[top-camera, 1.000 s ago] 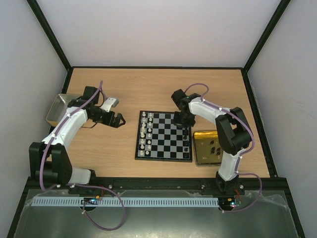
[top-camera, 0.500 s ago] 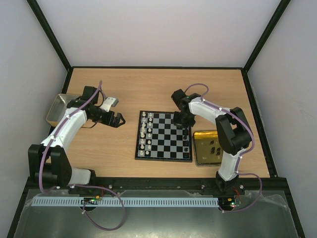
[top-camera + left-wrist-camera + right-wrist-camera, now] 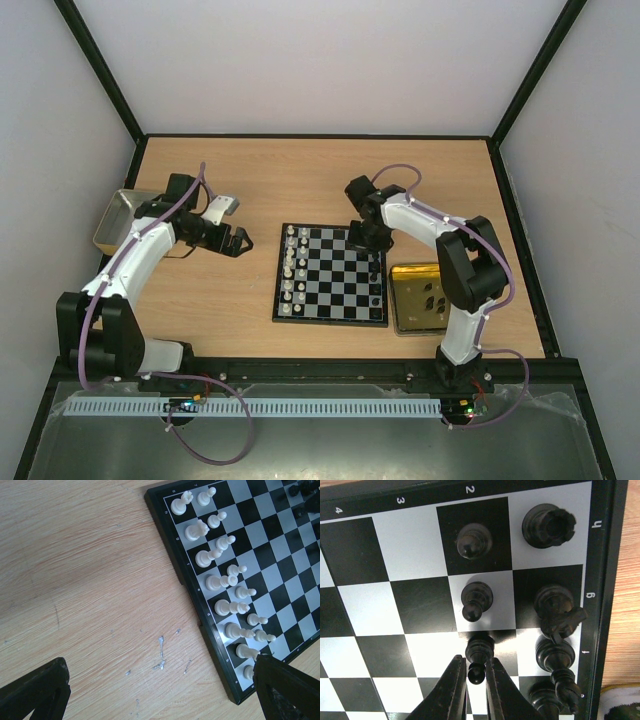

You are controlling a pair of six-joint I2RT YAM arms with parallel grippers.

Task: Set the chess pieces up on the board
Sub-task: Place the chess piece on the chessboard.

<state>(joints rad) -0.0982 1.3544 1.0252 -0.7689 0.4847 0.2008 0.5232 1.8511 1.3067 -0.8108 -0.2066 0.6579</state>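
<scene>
The board (image 3: 330, 275) lies mid-table. White chess pieces (image 3: 291, 265) fill its two left columns and also show in the left wrist view (image 3: 220, 582). Black pieces (image 3: 376, 285) stand along its right edge. My right gripper (image 3: 476, 680) is low over the board's far right corner (image 3: 368, 240), with its fingers closed on the head of a black pawn (image 3: 479, 652) that stands on a dark square. Two more black pawns (image 3: 476, 600) stand beyond it, and a rook (image 3: 548, 526), knight (image 3: 556, 607) and bishop (image 3: 555, 652) stand beside it. My left gripper (image 3: 160, 695) is open and empty over bare wood left of the board (image 3: 238, 242).
A gold tin (image 3: 425, 297) holding a few pieces sits against the board's right side. A silver tray (image 3: 118, 218) sits at the table's left edge behind my left arm. Scratch marks show on the wood under my left gripper.
My right gripper has shifted slightly toward the far edge of the board. My left arm has not moved.
</scene>
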